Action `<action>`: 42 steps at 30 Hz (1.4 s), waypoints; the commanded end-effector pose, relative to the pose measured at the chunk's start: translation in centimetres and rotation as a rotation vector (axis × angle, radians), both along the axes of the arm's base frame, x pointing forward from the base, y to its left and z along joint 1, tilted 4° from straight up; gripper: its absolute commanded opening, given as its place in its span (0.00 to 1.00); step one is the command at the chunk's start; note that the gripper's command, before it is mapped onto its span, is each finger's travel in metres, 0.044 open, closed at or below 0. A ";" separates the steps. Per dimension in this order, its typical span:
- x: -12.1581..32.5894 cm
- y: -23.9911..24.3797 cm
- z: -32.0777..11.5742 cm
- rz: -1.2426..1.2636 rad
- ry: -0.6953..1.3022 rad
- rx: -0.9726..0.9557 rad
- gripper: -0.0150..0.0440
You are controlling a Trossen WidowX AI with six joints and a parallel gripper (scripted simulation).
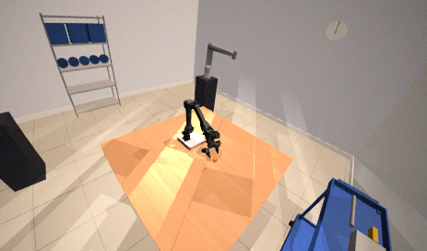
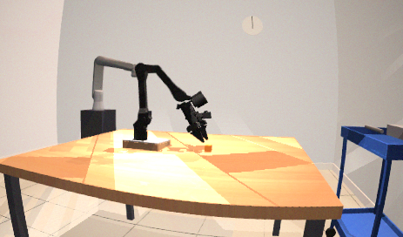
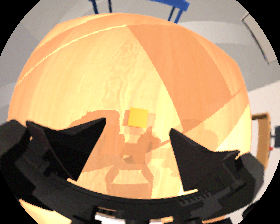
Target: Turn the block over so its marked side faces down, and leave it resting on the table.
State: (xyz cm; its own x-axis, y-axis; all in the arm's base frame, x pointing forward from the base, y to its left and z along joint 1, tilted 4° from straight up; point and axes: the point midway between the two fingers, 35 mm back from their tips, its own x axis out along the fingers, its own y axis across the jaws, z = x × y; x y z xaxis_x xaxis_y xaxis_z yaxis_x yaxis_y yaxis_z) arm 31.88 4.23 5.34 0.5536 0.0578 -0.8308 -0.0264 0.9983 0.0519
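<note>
A small orange-yellow block (image 1: 215, 159) (image 2: 208, 148) (image 3: 138, 117) rests on the wooden table (image 1: 175, 221) (image 2: 165, 198) (image 3: 91, 60). In the wrist view its plain upper face shows; no mark can be made out on it, and the sides are hidden or too small to tell. My gripper (image 1: 213, 155) (image 2: 204, 140) (image 3: 138, 126) is open and empty, tilted steeply downward. Its fingertips are above the table, close to the block on the arm's side and a little higher than it. In the wrist view the block appears between the two spread fingertips, not touched by either.
The arm's pale base plate (image 1: 191, 140) (image 2: 146, 145) stands on the table behind the gripper. A blue cart (image 1: 346, 208) (image 2: 376, 145) stands on the floor beyond the table's edge. A grey arm on a dark pedestal (image 1: 206, 92) (image 2: 97, 124) is behind the table.
</note>
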 end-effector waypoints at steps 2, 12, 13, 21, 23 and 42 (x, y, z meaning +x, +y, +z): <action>-1.0 -0.2 3.1 0.005 0.029 0.012 1.00; 0.2 -0.2 3.7 0.014 0.148 0.004 1.00; 0.5 -0.1 3.8 0.016 0.183 0.002 1.00; 2.4 -0.1 4.9 0.032 0.459 -0.005 1.00; 2.8 -0.1 5.1 0.035 0.521 -0.004 1.00; 3.0 0.1 1.7 0.036 0.544 -0.004 1.00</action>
